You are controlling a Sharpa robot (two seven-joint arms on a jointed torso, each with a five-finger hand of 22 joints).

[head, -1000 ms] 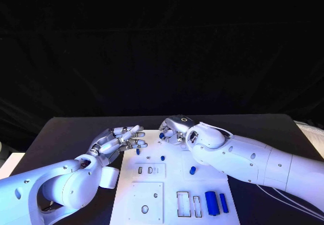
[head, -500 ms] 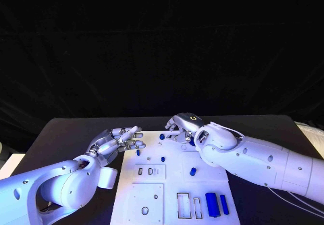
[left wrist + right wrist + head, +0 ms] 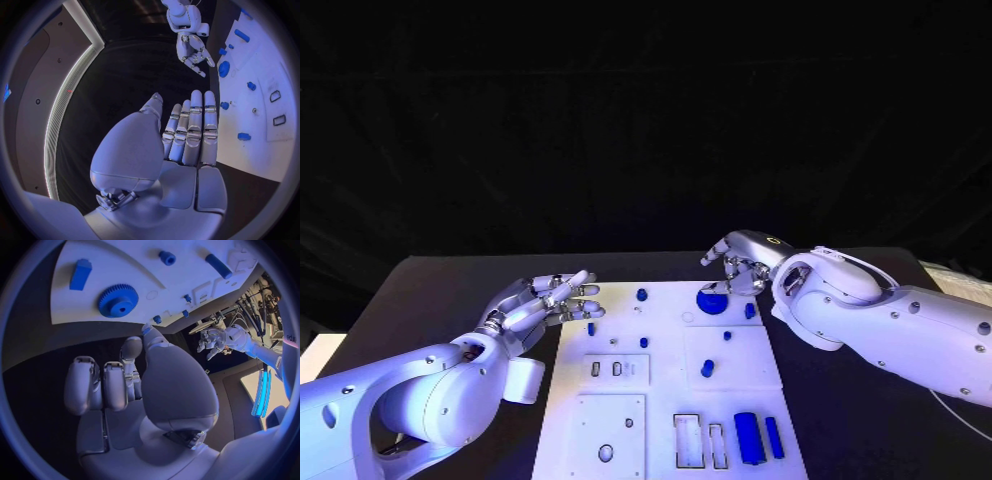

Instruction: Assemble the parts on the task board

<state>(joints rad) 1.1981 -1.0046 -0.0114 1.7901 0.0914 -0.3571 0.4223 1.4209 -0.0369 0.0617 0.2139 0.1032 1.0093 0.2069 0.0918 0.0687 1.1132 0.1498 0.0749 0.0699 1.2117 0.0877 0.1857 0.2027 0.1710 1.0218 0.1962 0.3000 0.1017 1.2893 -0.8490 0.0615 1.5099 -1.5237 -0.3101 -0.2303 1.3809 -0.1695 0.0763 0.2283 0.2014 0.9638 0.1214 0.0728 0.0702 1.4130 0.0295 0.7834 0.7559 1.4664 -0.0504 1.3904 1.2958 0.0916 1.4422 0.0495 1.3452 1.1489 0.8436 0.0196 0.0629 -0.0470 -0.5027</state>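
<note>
A: In the head view, why does the right hand (image 3: 740, 262) hang over the far edge of the task board (image 3: 668, 385)?

B: I think it is free after a small blue peg (image 3: 713, 302); its fingers are loosely curled, holding nothing.

A: And the left wrist view?

B: The left hand (image 3: 187, 132) waits beside the board, fingers straight, empty.

A: The right wrist view?

B: The gear (image 3: 117, 300) lies flat, toothed, with a raised hub, on the board.

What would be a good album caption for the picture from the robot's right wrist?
Above its own empty right hand, a blue gear lies on the white task board.
</note>
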